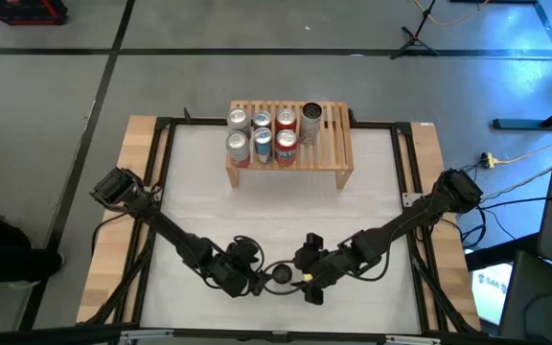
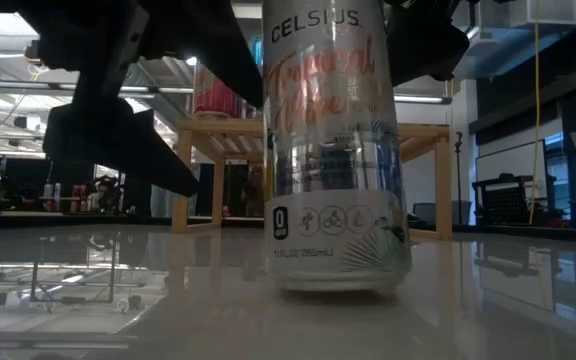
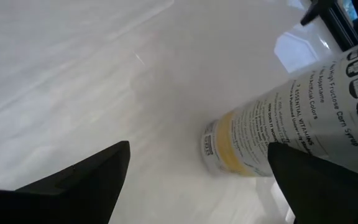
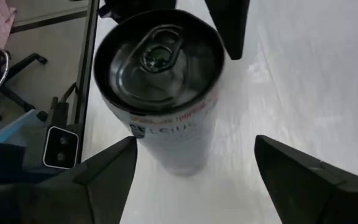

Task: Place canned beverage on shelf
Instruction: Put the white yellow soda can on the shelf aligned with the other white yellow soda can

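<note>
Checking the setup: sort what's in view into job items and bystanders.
Job: Celsius can upright on the table, shelf, left hand and right hand open beside the can.
Bystanders: seven cans already on the shelf.

Even overhead light washes the white surface (image 1: pixel 286 206) almost featureless. In the low view, ceiling strip lights glare behind, leaving the arms as black silhouettes, while the glossy surface mirrors the Celsius can (image 2: pixel 334 150). Between the left jaws the can's print is readable; ahead of the right jaws its rim smears.
</note>
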`<state>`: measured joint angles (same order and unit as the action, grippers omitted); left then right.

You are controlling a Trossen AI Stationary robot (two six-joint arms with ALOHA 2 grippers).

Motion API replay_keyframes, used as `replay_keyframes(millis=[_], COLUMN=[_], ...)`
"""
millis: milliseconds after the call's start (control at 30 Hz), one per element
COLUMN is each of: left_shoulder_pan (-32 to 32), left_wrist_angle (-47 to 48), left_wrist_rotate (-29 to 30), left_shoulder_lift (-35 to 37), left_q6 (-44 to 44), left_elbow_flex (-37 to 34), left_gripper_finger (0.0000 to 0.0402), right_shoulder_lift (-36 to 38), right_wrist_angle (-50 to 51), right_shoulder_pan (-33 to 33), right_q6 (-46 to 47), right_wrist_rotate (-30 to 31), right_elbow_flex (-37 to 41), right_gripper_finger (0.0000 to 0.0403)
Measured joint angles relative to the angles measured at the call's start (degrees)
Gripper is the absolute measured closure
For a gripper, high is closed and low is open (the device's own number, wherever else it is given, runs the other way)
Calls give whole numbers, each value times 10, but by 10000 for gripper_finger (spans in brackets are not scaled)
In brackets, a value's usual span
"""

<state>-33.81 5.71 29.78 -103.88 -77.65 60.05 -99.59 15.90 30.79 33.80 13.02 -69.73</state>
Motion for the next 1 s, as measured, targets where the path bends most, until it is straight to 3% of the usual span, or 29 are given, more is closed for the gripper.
replay_keyframes(millis=[733,1000], left_shoulder_pan=[-21,-19], left_wrist_angle=[-4,-7], left_wrist_rotate=[-1,7], left_shoulder_lift=[1,1], left_q6=[1,2], left_elbow_flex=[0,0], left_gripper_finger=[17,17], right_shoulder_lift=[0,7], right_wrist_angle=[7,43], right_shoulder_pan=[-1,-1], right_q6=[-28,-25], right_wrist_rotate=[-11,-58], right_elbow_flex=[0,-1], right_gripper_finger=[88,88])
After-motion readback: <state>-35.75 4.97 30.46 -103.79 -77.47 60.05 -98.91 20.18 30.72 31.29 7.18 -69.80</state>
